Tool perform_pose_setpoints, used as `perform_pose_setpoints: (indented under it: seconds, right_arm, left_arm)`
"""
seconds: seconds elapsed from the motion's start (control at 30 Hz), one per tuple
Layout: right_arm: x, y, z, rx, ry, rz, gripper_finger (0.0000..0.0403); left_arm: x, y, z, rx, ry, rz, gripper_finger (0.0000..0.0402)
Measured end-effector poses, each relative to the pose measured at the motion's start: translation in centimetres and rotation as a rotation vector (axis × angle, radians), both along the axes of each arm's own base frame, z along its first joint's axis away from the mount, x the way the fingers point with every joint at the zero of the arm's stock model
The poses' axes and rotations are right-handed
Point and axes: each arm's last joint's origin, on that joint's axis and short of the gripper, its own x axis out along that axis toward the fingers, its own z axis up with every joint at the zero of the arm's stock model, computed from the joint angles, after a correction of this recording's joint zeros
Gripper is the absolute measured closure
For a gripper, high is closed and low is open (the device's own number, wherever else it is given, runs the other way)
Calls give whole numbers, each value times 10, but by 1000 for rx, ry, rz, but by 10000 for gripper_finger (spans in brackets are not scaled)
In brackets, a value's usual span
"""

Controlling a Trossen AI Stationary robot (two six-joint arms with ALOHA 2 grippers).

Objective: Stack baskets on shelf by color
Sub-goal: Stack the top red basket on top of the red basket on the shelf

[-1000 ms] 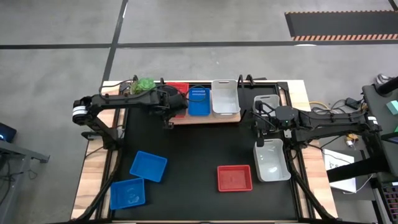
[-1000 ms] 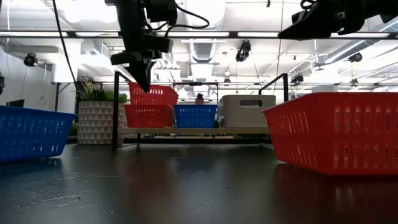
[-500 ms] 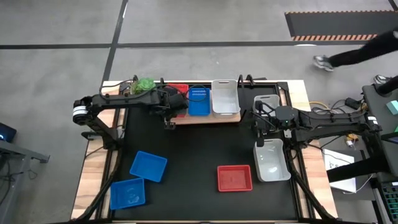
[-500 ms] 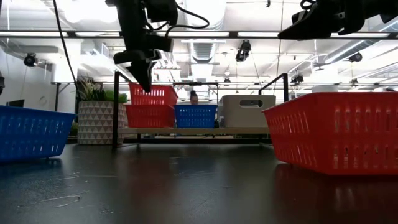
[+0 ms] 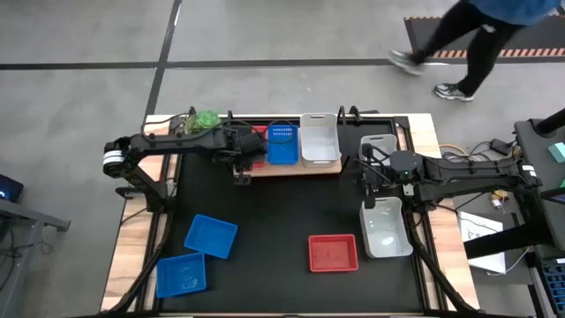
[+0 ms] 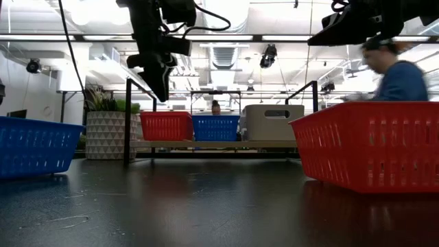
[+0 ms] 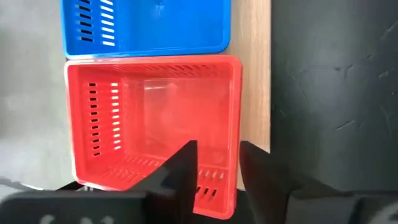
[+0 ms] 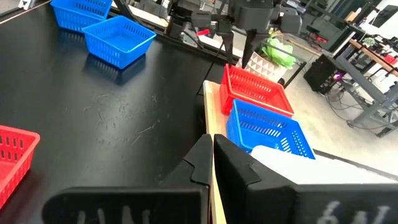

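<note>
From above: left gripper (image 5: 239, 173) over the near edge of the shelf (image 5: 291, 169), beside the red basket (image 5: 258, 132) at the shelf's left end; blue basket (image 5: 282, 146) in the middle, whitish-grey basket (image 5: 320, 139) at the right; right gripper (image 5: 368, 196) between two more grey baskets (image 5: 386, 227) at the table's right side; two blue baskets (image 5: 210, 236) near left, a lone red basket (image 5: 334, 253) near centre. At table height: left gripper (image 6: 160, 88) hanging above the shelf (image 6: 212, 144), fingers slightly apart, empty; red basket (image 6: 164, 126), blue basket (image 6: 215, 127) and grey basket (image 6: 273, 122) in a row on it. Left wrist: fingers (image 7: 183, 171) parted over the red basket (image 7: 155, 124), holding nothing. Right wrist: fingers (image 8: 199, 158) pressed together, nothing between them.
</note>
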Motion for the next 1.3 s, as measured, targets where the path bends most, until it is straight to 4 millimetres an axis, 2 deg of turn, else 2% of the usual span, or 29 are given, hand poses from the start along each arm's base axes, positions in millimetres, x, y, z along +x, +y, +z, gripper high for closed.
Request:
perform_pose_setpoints:
  seconds: [0.23,0.6,0.87,1.3]
  right_arm:
    - [0,0,0,0,-1,0,394]
    - [0,0,0,6,-3,-2,394]
    - [0,0,0,6,-3,-2,394]
    - [0,0,0,14,-3,-4,394]
  left_arm:
    - [9,2,7,16,-115,-1,284]
    - [13,13,-23,40,-152,53,336]
    - [15,9,-27,-17,-202,98,362]
    - [16,9,-27,-37,-239,130,364]
